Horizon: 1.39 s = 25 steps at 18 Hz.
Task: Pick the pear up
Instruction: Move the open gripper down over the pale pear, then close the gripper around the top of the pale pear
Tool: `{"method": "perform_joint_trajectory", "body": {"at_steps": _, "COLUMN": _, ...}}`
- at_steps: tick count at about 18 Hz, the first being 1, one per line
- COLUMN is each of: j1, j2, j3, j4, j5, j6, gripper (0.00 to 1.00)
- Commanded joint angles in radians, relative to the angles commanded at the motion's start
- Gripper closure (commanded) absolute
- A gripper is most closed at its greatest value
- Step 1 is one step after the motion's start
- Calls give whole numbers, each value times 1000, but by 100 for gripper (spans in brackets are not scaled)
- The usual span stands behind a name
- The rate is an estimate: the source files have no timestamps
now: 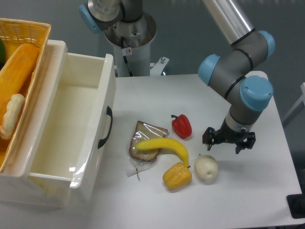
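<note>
The pear [206, 168] is a pale cream-white roundish fruit lying on the white table [248, 200], right of the orange-yellow corn piece [177, 176]. My gripper [228, 144] hangs just above and to the right of the pear, close to the table. Its dark fingers [208, 140] stand apart and hold nothing. The pear is fully in view and nothing touches it.
A red pepper [181, 126] lies left of the gripper. A yellow banana [164, 145] rests across a wrapped slice of bread [145, 140]. A large white bin [71, 133] stands at the left, with a yellow basket [24, 57] on its far edge.
</note>
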Motion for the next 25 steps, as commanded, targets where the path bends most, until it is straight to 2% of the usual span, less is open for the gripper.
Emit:
{"method": "perform_joint_trajectory", "body": {"at_steps": 10, "j1": -34, "j2": -48, "j3": 38, "j4": 0, "j5": 0, "j6": -23, "gripper": 0}}
{"method": "perform_joint_trajectory", "body": {"at_steps": 20, "j1": -45, "j2": -66, "j3": 40, "j4": 0, "j5": 2, "j6": -32, "gripper": 2}}
{"method": "perform_joint_trajectory", "body": {"at_steps": 22, "j1": -45, "j2": -63, "j3": 35, "j4": -2, "j5": 5, "j6": -32, "gripper": 23}}
{"method": "perform_joint_trajectory", "body": {"at_steps": 25, "j1": -51, "j2": -71, "j3": 35, "j4": -2, "j5": 6, "j6": -34, "gripper": 43}}
